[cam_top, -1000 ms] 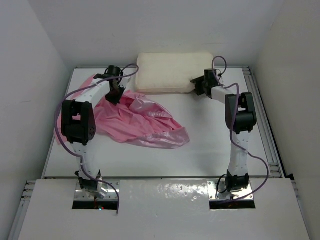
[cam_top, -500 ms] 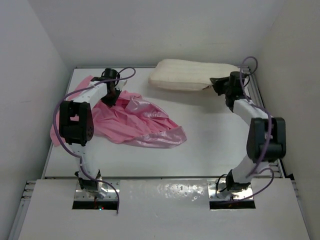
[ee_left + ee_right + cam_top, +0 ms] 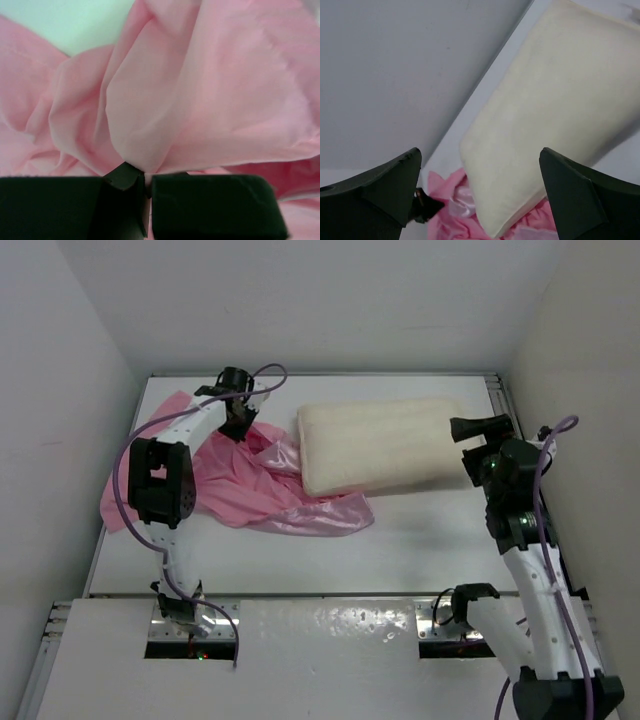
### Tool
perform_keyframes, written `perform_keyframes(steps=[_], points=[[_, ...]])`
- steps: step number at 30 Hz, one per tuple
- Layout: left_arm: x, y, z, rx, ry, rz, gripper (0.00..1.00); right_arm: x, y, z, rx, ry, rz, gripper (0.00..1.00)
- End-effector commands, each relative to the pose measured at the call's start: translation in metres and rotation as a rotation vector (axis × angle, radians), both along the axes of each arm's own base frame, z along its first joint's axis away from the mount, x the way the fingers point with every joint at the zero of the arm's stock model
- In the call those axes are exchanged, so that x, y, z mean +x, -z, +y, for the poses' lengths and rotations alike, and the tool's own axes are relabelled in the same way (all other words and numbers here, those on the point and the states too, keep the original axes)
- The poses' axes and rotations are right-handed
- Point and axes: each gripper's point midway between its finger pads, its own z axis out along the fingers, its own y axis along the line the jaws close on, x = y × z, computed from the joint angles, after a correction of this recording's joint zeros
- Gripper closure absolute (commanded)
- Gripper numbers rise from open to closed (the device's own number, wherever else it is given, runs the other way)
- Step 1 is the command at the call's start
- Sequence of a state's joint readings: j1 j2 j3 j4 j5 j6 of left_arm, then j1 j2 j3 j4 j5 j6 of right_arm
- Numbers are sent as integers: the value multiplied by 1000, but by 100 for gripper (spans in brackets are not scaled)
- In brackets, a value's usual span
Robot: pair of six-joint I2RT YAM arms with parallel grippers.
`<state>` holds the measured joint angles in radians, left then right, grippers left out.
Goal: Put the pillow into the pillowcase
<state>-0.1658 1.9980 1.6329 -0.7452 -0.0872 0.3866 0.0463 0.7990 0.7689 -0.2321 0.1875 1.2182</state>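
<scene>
At the left wrist, I see the left gripper [image 3: 145, 180] clenched on a fold of the pillowcase [image 3: 200, 90]; the two black fingers [image 3: 210, 205] meet with only a sliver between them, and the pink cloth rises out of that pinch in soft, smooth creases. The right gripper [image 3: 480, 152] stands released, its dark fingers [image 3: 380, 190] spread wide with nothing held between them; beyond them lies the pillow [image 3: 555, 100], cream, plump and faintly ribbed, with a rounded corner toward the pink cloth [image 3: 455, 200].

From the top camera, the left gripper [image 3: 238, 420] sits at about 10 o'clock of the table, on the far edge of the pillowcase [image 3: 270, 490]; the satin spreads crumpled and shiny from 9 o'clock toward the centre, with a glossy hem along its near edge. The pillow [image 3: 380, 445] lies at about 1 o'clock, a long rectangle tilted slightly; its end at 9 o'clock overlaps the pink cloth, and it is outside the case. The right gripper [image 3: 470, 437] is at the pillow's 3 o'clock end; I cannot tell whether it touches.

The table [image 3: 420, 540] is flat matte white; a metal rail [image 3: 540, 530] runs along its 3 o'clock side; plain white walls [image 3: 330, 300] close in the space at 9, 12 and 3 o'clock; purple cables [image 3: 265, 375] loop off both arms.
</scene>
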Motion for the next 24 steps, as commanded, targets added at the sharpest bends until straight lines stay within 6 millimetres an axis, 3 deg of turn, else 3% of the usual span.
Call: perform_keyframes(steps=[1, 3, 4, 5, 6, 7, 8, 9, 11, 12, 14, 17, 18, 21, 24], points=[[12, -12, -19, -41, 32, -36, 100, -12, -11, -2, -222, -50, 43, 1], [11, -14, -24, -42, 41, -36, 100, -9, -21, 28, -290, -213, 27, 1], [11, -14, -26, -42, 44, -36, 100, -5, -20, 40, -310, -280, 32, 2], [10, -14, -29, -40, 52, -35, 100, -2, 1, 67, -324, -405, 103, 5], [9, -15, -32, -43, 57, -34, 100, 3, -8, 83, -382, -482, 96, 6], [8, -18, -35, -43, 64, -40, 100, 5, 26, 109, -428, -601, 215, 6], [8, -19, -38, -44, 69, -42, 100, 7, 34, 120, -474, -647, 267, 6], [8, -21, -38, -46, 66, -45, 100, 20, 17, 126, -559, -648, 259, 5], [6, -25, -39, -38, 71, -52, 100, 22, 35, 150, -685, -743, 362, 1], [6, -25, -40, -37, 74, -51, 100, 46, 34, 164, -737, -728, 380, 1], [3, -24, -40, -21, 76, -51, 100, 56, 41, 192, -815, -774, 377, 1], [-2, -20, -38, -3, 76, -41, 100, 80, 66, 234, -853, -811, 357, 1], [-4, -20, -37, -6, 71, -37, 100, 85, 88, 243, -857, -832, 386, 1], [-10, -12, -35, -1, 70, -27, 100, 90, 118, 259, -828, -833, 413, 1], [-14, -7, -34, 6, 71, -19, 100, 87, 160, 274, -807, -866, 462, 1]])
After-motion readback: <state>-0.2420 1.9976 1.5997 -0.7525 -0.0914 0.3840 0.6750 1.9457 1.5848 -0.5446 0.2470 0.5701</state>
